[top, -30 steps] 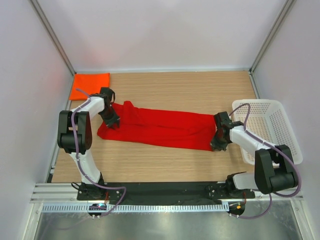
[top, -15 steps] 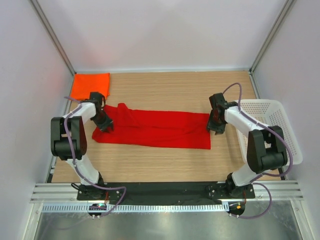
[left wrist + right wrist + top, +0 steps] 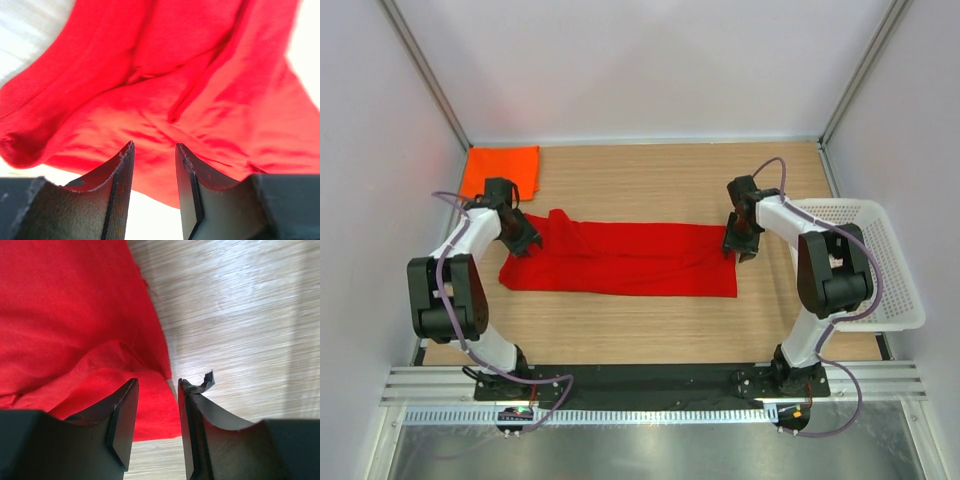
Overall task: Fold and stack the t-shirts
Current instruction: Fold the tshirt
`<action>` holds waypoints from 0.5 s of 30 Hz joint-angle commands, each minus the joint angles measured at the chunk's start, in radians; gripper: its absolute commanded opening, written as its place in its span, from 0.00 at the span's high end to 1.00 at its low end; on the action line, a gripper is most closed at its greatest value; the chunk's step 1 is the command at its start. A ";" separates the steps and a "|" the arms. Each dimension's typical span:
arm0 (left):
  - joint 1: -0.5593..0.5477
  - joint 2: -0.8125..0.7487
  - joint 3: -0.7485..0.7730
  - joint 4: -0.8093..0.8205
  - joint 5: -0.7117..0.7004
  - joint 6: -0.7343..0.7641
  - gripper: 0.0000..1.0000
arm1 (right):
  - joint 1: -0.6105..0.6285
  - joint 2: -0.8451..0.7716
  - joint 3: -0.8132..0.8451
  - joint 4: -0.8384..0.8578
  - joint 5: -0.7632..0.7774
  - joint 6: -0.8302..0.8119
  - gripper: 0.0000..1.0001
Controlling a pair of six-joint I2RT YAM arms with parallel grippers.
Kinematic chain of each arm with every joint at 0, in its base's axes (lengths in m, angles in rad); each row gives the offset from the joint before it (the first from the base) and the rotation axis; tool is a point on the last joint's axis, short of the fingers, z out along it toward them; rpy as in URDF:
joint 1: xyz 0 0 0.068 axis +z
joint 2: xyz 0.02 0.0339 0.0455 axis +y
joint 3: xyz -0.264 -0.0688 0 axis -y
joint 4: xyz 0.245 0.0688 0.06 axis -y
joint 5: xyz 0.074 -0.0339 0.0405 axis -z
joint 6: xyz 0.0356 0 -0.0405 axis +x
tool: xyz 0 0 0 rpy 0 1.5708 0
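The deeper red t-shirt [image 3: 620, 258] lies folded into a long flat strip across the middle of the wooden table [image 3: 650, 180]. The bright orange t-shirt [image 3: 500, 170] lies folded in the far left corner. My left gripper [image 3: 527, 243] hovers over the red strip's left end, open; in the left wrist view its gripper [image 3: 154, 145] has only rumpled red cloth [image 3: 200, 75] beyond the gap. My right gripper [image 3: 737, 247] is at the strip's right end. In the right wrist view, that gripper [image 3: 156, 382] stands open over the red corner [image 3: 60, 300], gripping nothing.
A white mesh basket [image 3: 880, 270] stands at the right edge, just beyond the right arm. White walls enclose the table on three sides. Bare wood shows behind and in front of the red strip.
Both arms rose a little over the red shirt's ends, and the right one moved toward the back. Both grippers have opened and let go of the cloth.
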 commanded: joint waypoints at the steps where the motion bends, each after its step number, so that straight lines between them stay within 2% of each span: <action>1: -0.007 -0.009 0.043 0.021 0.067 0.005 0.60 | 0.020 -0.055 -0.010 -0.007 -0.017 0.009 0.55; 9: -0.007 0.154 0.063 0.048 0.129 -0.014 0.65 | 0.029 -0.056 -0.090 0.052 -0.043 0.038 0.60; 15: -0.006 0.201 0.052 0.044 0.095 -0.003 0.68 | 0.029 -0.079 -0.148 0.066 -0.015 0.058 0.75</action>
